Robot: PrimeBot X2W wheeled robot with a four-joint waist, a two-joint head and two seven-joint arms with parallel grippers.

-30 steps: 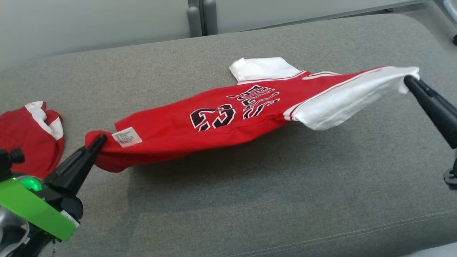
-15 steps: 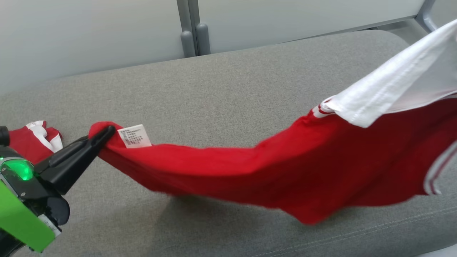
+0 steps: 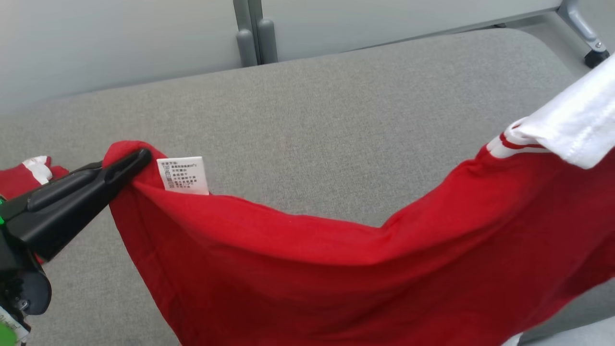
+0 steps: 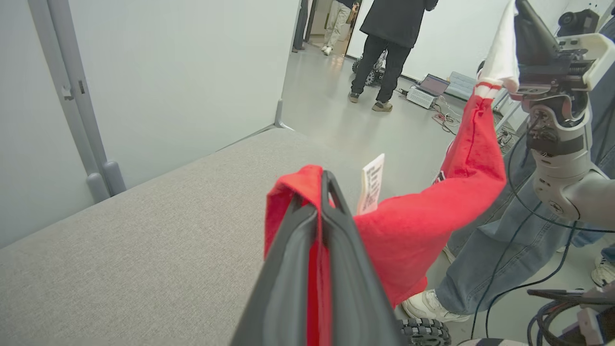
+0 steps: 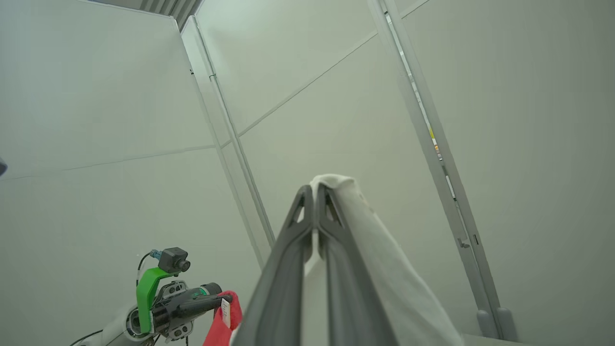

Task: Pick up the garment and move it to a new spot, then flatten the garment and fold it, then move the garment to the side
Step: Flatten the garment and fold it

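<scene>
I am clamping my left gripper point(image 3: 137, 162) on a red corner of the garment point(image 3: 346, 269), just beside its white care label point(image 3: 183, 175). My right gripper point(image 5: 315, 192) is pinching the white end, and the garment is sagging between them over the grey cushion point(image 3: 336, 110).

Bright, even, diffuse light; soft shadows, no glare. Wrist views w/ wide-angle bending at edges; near parts slightly soft.

I'm seeing the garment point(image 3: 336, 259) hanging above the desk point(image 3: 336, 120), stretching from my left claw point(image 3: 140, 157) on the left up to my right claw point(image 5: 314, 192) on the right; a second garment point(image 3: 19, 175) is lying on the desk, far left.
</scene>
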